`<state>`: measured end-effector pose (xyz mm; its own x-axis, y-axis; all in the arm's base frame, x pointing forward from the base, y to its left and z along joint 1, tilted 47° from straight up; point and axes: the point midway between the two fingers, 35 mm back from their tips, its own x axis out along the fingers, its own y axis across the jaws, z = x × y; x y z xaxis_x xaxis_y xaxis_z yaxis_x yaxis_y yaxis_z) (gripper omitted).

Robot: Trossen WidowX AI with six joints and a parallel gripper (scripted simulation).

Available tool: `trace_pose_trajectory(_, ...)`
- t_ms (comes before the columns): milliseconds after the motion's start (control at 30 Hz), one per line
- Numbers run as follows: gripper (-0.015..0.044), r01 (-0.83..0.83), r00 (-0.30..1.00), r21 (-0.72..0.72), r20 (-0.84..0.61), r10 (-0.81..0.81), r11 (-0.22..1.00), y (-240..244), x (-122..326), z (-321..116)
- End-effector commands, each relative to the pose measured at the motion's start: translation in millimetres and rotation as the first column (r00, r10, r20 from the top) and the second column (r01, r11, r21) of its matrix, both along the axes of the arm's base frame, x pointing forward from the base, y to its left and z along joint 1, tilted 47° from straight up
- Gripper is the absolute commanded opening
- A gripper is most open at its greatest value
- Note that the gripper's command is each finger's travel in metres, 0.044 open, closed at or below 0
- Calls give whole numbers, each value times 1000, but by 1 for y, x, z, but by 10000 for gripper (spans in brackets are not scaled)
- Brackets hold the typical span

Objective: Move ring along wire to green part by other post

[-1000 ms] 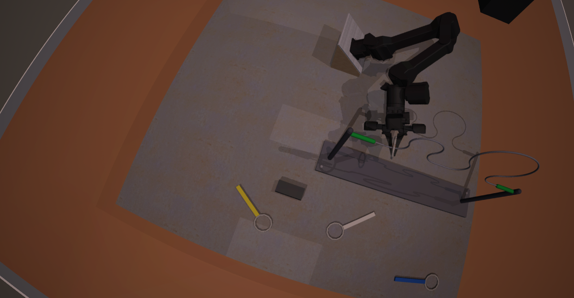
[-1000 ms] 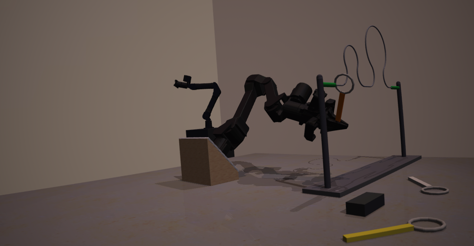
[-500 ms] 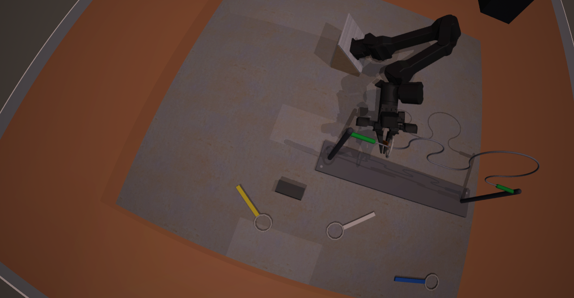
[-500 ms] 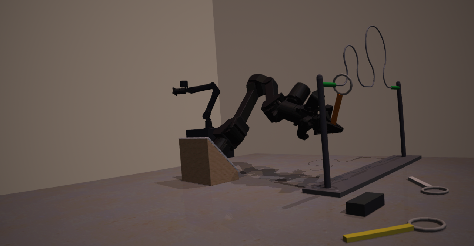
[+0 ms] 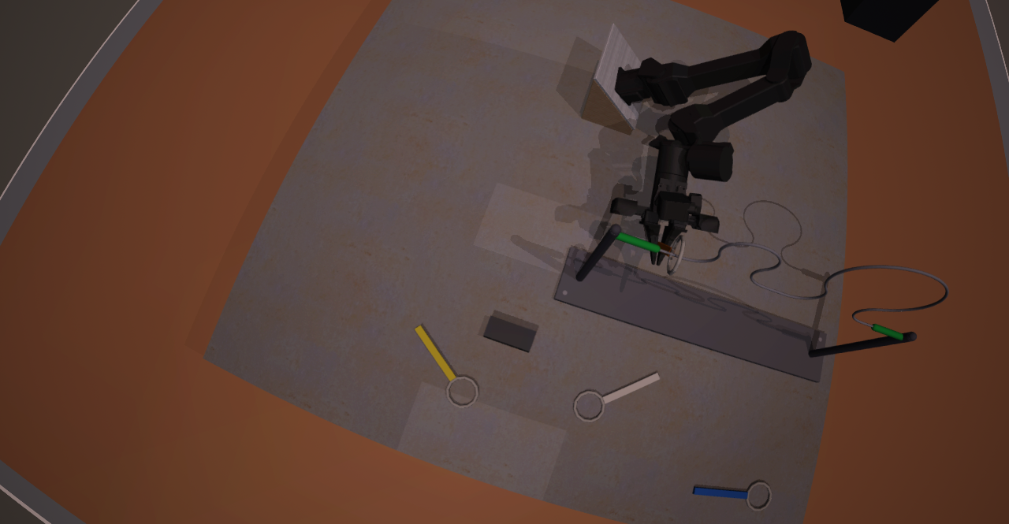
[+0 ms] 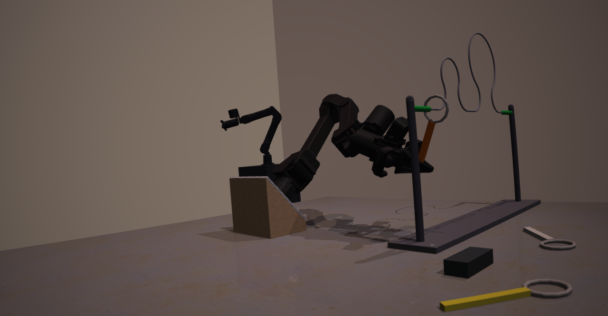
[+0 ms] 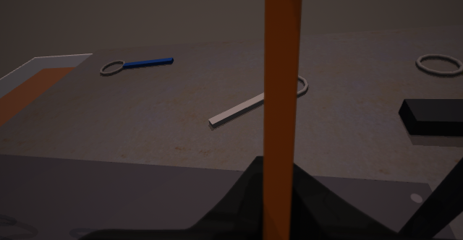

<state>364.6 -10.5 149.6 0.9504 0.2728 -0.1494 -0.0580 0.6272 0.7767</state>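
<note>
My gripper (image 5: 657,260) (image 6: 430,168) (image 7: 270,165) is shut on the orange handle (image 5: 664,247) (image 6: 427,139) (image 7: 282,88), near its lower end. The handle slopes up to the pale ring (image 5: 682,247) (image 6: 447,110). The ring stands steeply around the grey wire (image 6: 477,33) (image 5: 947,291), just past the inner end of the near green part (image 5: 637,241) (image 6: 422,108) by the near post (image 5: 598,253) (image 6: 416,177). I cannot tell whether ring and wire touch. The other green part (image 5: 887,331) (image 6: 506,112) is by the far post (image 5: 861,346) (image 6: 514,157).
The wire's tall loops rise between the posts above the dark base (image 5: 677,316) (image 6: 476,222) (image 7: 108,189). A black block (image 5: 509,334) (image 6: 467,262) (image 7: 438,111), a yellow-handled ring (image 5: 435,351) (image 6: 484,299), a white-handled ring (image 5: 631,388) (image 7: 239,110) and a blue-handled ring (image 5: 720,492) (image 7: 148,63) lie beyond the base.
</note>
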Motion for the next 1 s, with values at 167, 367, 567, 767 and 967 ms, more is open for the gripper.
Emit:
trace_pose_trajectory(167,-150,1,1000,-27,-9,-1,1000,-9,-1,-11)
trace_pose_trajectory(367,-150,1,1000,-33,-9,-1,999,-13,-1,-16)
trace_pose_trajectory(567,-150,2,1000,-34,-9,-2,999,-18,-2,-21)
trace_pose_trajectory(767,-150,2,1000,-35,-9,-2,999,-22,-2,-25)
trace_pose_trajectory(967,-150,2,1000,-35,-8,-3,999,-26,-3,-30)
